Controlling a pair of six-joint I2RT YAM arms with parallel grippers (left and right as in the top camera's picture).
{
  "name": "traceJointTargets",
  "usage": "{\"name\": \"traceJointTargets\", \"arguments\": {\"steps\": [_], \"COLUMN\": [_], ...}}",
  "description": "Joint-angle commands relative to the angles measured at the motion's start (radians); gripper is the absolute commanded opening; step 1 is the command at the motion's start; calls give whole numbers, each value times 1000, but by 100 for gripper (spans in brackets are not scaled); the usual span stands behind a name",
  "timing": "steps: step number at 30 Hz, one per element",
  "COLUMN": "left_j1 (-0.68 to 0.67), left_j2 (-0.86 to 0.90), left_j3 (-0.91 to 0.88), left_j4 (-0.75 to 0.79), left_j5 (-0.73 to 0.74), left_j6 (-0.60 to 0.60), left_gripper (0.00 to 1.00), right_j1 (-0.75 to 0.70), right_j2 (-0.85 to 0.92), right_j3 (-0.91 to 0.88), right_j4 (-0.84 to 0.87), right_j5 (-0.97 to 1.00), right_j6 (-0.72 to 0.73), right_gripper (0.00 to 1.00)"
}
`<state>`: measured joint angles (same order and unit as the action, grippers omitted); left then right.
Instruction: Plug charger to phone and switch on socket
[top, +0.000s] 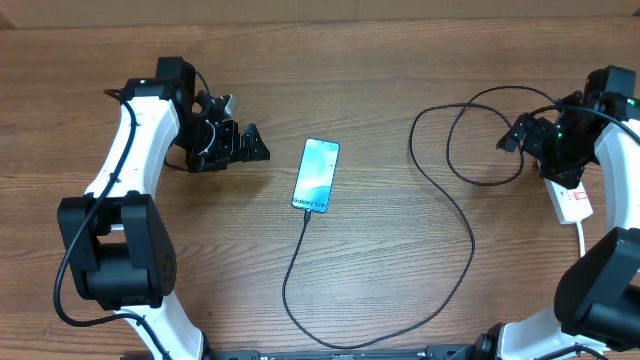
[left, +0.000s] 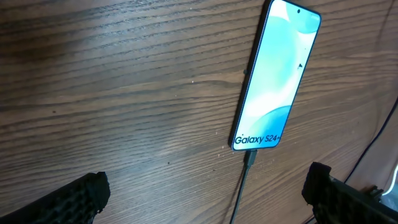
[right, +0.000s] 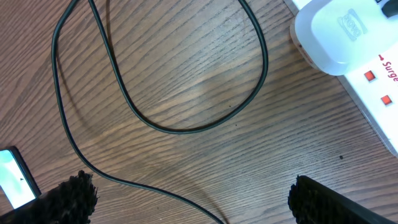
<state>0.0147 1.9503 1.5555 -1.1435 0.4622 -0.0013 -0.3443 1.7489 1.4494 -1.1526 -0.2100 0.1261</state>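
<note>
We see the phone (top: 316, 175) lying mid-table, the charger (top: 470, 235) touching its lettered end and looping right toward the socket (top: 573, 203). Our left gripper (top: 255, 147) hangs wide and empty beside the phone. Our right gripper (top: 512, 136), equally wide and empty, hovers near the socket.

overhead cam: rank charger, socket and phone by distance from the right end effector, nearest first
From the right end effector:
1. charger: nearest, its loop lies just beside the end effector.
2. socket: next, at the right edge of the view, partly hidden.
3. phone: farthest, in the centre of the view, well off to the left.
</note>
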Motion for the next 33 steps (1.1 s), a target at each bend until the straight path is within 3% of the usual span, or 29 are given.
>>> {"name": "traceJointTargets", "arguments": {"steps": [1, 15, 26, 33], "left_j1": [-2, -4, -42, -42], "left_j2": [-23, -45, -351, -437], "left_j3": [2, 2, 2, 2], "left_j4": [0, 0, 0, 0], "left_j5": [-2, -2, -2, -2], "left_j6": [-3, -3, -3, -3], "left_gripper": [99, 100, 100, 99], "right_j1": [-1, -1, -1, -1], "right_j2": [-39, -39, -39, -39], "right_j3": [22, 22, 22, 22], "right_j4": [3, 3, 3, 3], "right_j5": [-1, -1, -1, -1], "right_j6": [-8, -8, -8, -8], "right_gripper": [100, 100, 100, 100]}}
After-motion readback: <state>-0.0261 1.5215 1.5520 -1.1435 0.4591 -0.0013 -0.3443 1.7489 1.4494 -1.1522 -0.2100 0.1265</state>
